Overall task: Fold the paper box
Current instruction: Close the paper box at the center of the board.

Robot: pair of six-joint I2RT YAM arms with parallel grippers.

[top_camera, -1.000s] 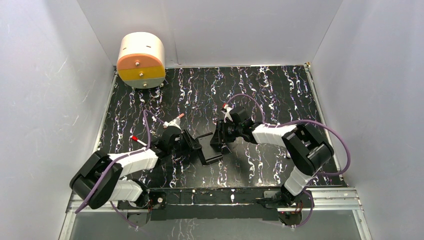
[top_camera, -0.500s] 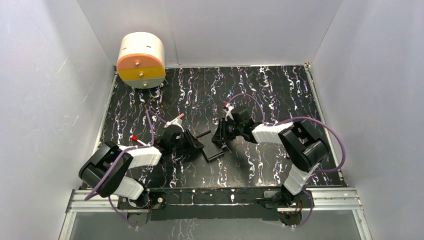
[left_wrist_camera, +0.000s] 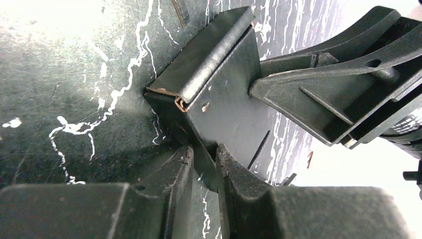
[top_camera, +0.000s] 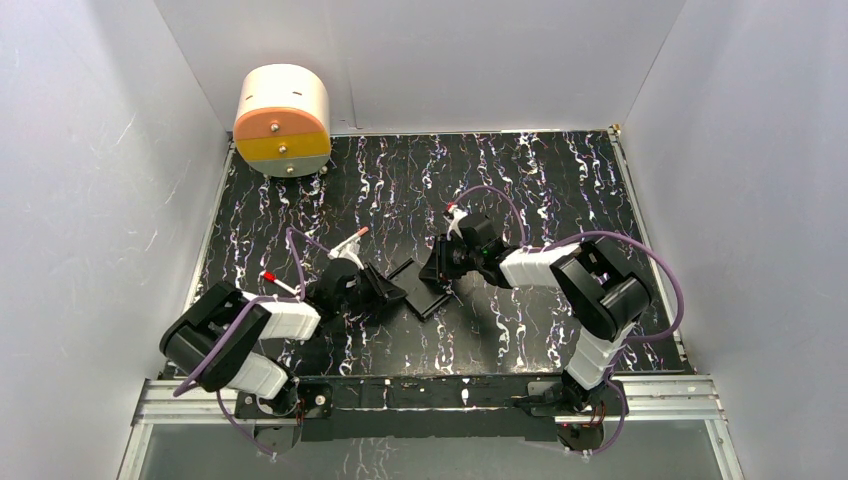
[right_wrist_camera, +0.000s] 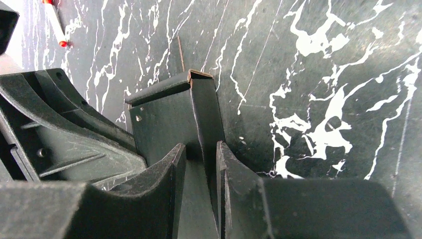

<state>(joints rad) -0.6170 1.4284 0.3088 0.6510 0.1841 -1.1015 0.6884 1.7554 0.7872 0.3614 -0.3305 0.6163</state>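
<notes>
The paper box (top_camera: pixel 420 290) is matte black card with creases, held low over the marbled table between both arms. In the left wrist view it (left_wrist_camera: pixel 219 94) shows a folded-over top edge and a flat panel. My left gripper (left_wrist_camera: pixel 205 157) is shut on its near edge, and also shows in the top view (top_camera: pixel 392 291). In the right wrist view the box (right_wrist_camera: pixel 171 117) stands as a panel with a bent side wall. My right gripper (right_wrist_camera: pixel 200 152) is shut on that wall, and also shows in the top view (top_camera: pixel 437 272). The two grippers face each other, close together.
A cream and orange round drum (top_camera: pixel 283 120) stands at the back left corner. White walls close the table on three sides. A metal rail (top_camera: pixel 430 392) runs along the near edge. Purple cables loop over both arms.
Both grippers have shifted only a little with the box between them. The box has turned and its near flap has drawn in.
</notes>
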